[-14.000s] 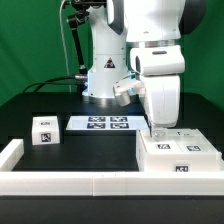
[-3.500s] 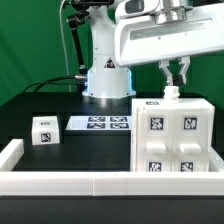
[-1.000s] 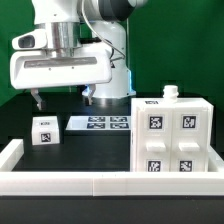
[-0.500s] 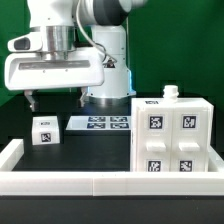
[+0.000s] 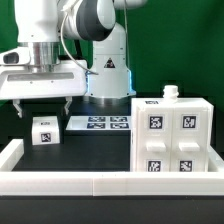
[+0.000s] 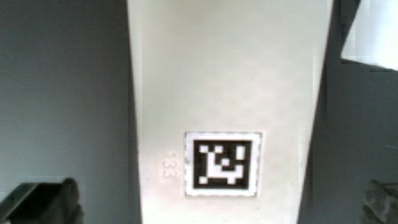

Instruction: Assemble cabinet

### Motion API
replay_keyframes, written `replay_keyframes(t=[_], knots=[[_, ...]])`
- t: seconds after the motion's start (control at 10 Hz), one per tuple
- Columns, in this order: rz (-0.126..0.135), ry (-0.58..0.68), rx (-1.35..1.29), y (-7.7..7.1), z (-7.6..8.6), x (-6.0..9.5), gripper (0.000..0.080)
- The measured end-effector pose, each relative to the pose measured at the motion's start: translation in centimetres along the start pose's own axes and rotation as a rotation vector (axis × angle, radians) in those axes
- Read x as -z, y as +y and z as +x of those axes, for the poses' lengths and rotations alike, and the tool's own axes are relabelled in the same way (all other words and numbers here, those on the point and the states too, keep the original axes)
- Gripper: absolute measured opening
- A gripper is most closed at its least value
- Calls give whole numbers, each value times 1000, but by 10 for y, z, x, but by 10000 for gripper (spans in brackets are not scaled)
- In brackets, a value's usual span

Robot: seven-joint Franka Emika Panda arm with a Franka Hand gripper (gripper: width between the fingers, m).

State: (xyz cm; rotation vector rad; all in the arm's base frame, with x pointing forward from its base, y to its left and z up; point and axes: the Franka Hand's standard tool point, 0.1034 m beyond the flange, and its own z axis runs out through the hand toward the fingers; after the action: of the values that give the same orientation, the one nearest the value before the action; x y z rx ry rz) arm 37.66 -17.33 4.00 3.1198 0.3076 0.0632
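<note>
1 arm: the white robot arm (image 5: 95,40) bends over toward the exterior view's left, with its wide white wrist block hanging above the table.
Gripper: the gripper (image 5: 45,110) hangs directly over the small white piece and is not touching it in the exterior view.
Jaws: spread wide and holding nothing. The 2 dark fingertips (image 5: 22,110) stand farther apart than the piece is wide. In the wrist view, the fingertips (image 6: 36,203) show at 2 opposite edges of the picture, with the piece between them.
Small white piece: it (image 5: 44,130) lies on the table at the exterior view's left, just beside the end of the marker board, with 1 tag on the face toward the camera. In the wrist view it (image 6: 222,80) appears as a long white band carrying 1 tag.
Cabinet body: the box (image 5: 175,150) stands at the exterior view's right, well apart from the gripper and close to the front wall. It has 4 tags in 2 rows of 2 on its front face.
Knob: a small white knob (image 5: 171,92) sits on top of the cabinet body.
Marker board: it (image 5: 100,124) lies flat between the small piece and the cabinet body, in front of the arm's base.
Border wall: a low white wall (image 5: 80,183) runs along the front edge and turns back at the exterior view's left.
Table: black surface (image 5: 80,155).
</note>
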Motion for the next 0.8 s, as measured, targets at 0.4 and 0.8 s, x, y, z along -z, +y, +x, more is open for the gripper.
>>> replay_keyframes(t=[0.4,0.8], knots=[[10,-30,3,-5,-7,-17,797],[19,-57,0,-6,-15,-32,797]])
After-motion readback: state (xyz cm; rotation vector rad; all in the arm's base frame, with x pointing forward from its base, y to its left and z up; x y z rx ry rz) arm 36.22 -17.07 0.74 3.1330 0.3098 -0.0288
